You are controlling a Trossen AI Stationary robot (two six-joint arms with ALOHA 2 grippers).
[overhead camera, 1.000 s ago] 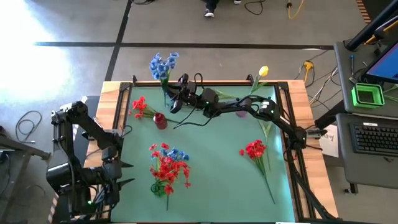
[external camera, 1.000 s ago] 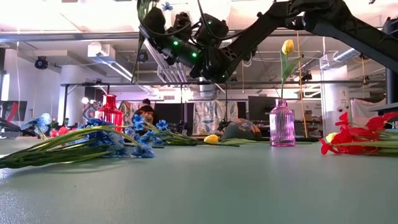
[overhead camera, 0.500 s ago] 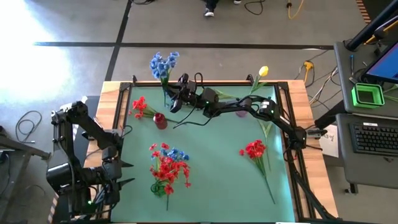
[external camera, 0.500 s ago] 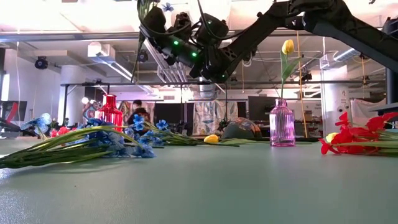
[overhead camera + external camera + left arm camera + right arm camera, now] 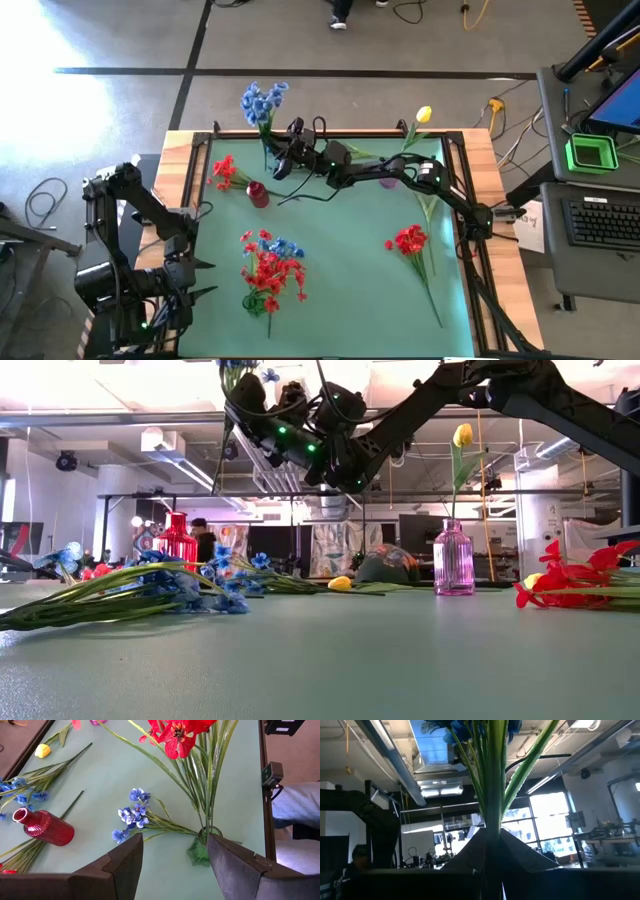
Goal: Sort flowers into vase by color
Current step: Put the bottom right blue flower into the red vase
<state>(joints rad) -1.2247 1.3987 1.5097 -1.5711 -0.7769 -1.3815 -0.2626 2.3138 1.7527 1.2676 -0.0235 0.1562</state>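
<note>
A: High view, item one?
B: Right gripper (image 5: pixel 272 160), reaching over the far left part of the desk (image 5: pixel 340 300), fingers closed on the stems of a blue flower bunch (image 5: pixel 262 103) whose heads pass beyond the desk's 12 o'clock edge.

A: Other stock on the desk?
B: Red vase (image 5: pixel 257 193) at 10 o'clock with red flowers (image 5: pixel 224 170) just beside it. Mixed red-and-blue flowers (image 5: pixel 270 272) at 7 o'clock. Loose red stem (image 5: pixel 410 241) at 3 o'clock. Yellow tulip (image 5: pixel 423 115) at 1 o'clock. Left gripper (image 5: pixel 190 278) parked at the 8 o'clock corner.

A: Low view?
B: Right arm overhead, the gripper at its end (image 5: pixel 237 400) raised well above the desk. Pink vase (image 5: pixel 453 561) upright, holding the yellow tulip (image 5: pixel 462 435). Red vase (image 5: pixel 178 539) upright farther back. Blue stems (image 5: pixel 150 590) lying flat; red blooms (image 5: pixel 580 584) lying at the other side. A person (image 5: pixel 201 540) in the room behind.

A: Left wrist view?
B: Fingers (image 5: pixel 122 865) spread apart, holding nothing. Beyond them a green vase (image 5: pixel 202 847) standing upright, red stems fanning from its mouth and blue stems lying beside it; the red vase (image 5: pixel 44 824) is also in this view.

A: Right wrist view?
B: Fingers (image 5: pixel 520 852) clamped on green stems (image 5: pixel 492 780), blue heads above.
</note>
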